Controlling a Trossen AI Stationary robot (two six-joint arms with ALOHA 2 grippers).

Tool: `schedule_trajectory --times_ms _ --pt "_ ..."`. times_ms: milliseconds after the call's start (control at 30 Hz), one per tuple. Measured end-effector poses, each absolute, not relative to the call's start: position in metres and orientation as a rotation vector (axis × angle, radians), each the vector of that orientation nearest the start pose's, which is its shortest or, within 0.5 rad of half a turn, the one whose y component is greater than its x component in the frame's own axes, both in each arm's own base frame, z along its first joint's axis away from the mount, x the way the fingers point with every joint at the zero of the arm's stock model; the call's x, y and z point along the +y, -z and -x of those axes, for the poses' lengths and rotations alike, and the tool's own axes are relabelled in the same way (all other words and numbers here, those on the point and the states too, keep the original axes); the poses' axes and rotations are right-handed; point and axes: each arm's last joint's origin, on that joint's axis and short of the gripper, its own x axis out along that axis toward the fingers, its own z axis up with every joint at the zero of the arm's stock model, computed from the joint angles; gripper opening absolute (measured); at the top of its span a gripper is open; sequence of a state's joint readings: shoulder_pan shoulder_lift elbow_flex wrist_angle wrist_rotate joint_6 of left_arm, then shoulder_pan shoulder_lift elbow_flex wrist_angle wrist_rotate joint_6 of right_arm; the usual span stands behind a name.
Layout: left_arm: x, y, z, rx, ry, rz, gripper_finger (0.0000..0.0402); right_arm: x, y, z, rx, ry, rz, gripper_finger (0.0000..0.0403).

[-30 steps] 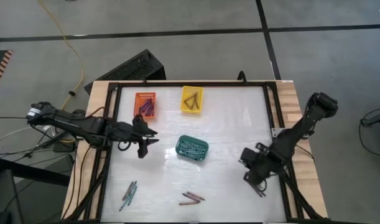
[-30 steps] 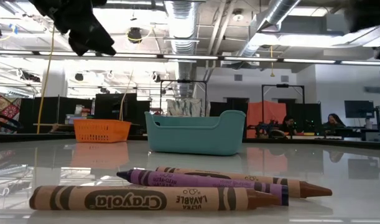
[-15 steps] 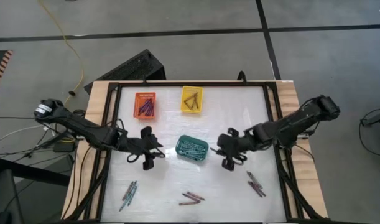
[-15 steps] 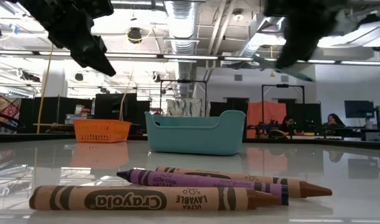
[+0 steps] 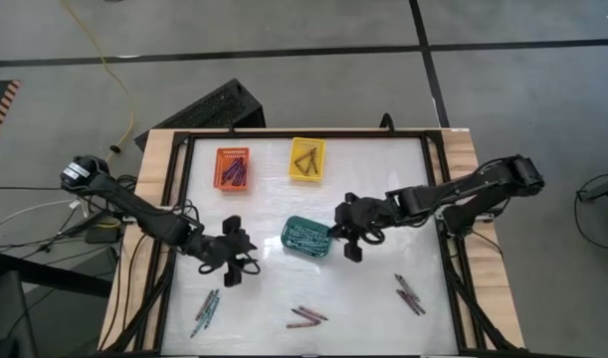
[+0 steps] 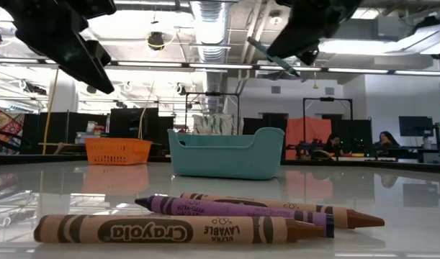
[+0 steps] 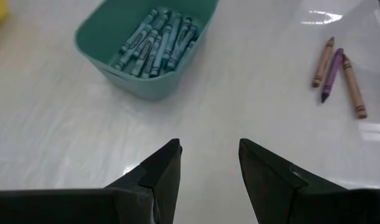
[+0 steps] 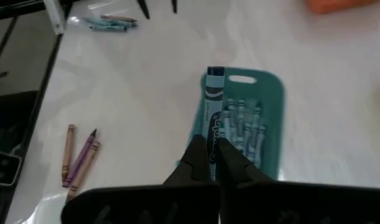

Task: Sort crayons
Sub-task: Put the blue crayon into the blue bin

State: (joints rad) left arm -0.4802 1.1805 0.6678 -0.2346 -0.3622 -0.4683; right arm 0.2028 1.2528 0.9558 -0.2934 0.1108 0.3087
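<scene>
Teal was the colour of the crayon (image 8: 213, 115) that we saw pinched in the right end effector (image 8: 216, 163), whose fingers were pressed tight on it. That end effector (image 5: 349, 237) hung just to the 3 o'clock side of the green basket (image 5: 307, 238), near the middle of the white surface (image 5: 383, 189). The basket already had many teal crayons (image 7: 157, 42) lying in it.

The left end effector (image 5: 237, 266) hung at about 8 o'clock from the green basket, and its fingers (image 7: 162, 176) were spread apart with nothing between them.

More crayons lay loose on the surface. We saw a small teal bunch (image 5: 205, 311) at 7 o'clock, near the left end effector. A little group of brown and purple ones (image 5: 305, 316) lay at 6 o'clock, close to the near edge. Another few (image 5: 409, 295) lay at 4 o'clock.

The orange basket (image 5: 234, 167) at 11 o'clock held purple crayons. The yellow basket (image 5: 306, 159) at 12 o'clock held brown ones.
</scene>
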Motion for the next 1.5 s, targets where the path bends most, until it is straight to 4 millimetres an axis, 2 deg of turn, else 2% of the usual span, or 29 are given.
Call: schedule_trajectory --times_ms 233,533,800,1067,1500 --pt "-0.106 -0.215 -0.206 0.682 -0.044 0.175 0.0151 0.046 -0.265 -0.293 0.628 -0.057 -0.175 0.0000" --pt "-0.113 -0.215 -0.203 0.686 -0.037 0.227 0.0151 0.044 -0.274 -0.330 0.640 -0.129 -0.113 0.0000" --pt "-0.118 -0.214 -0.198 0.708 -0.033 0.252 0.0151 0.035 -0.260 -0.354 0.781 -0.097 -0.102 0.0000" --pt "-0.130 -0.211 -0.187 0.748 -0.015 0.303 0.0151 0.030 -0.244 -0.366 0.860 -0.096 -0.118 0.0000" --pt "-0.158 -0.207 -0.157 0.845 0.002 0.477 0.0151 0.026 -0.240 -0.365 0.890 -0.103 -0.143 0.0006"
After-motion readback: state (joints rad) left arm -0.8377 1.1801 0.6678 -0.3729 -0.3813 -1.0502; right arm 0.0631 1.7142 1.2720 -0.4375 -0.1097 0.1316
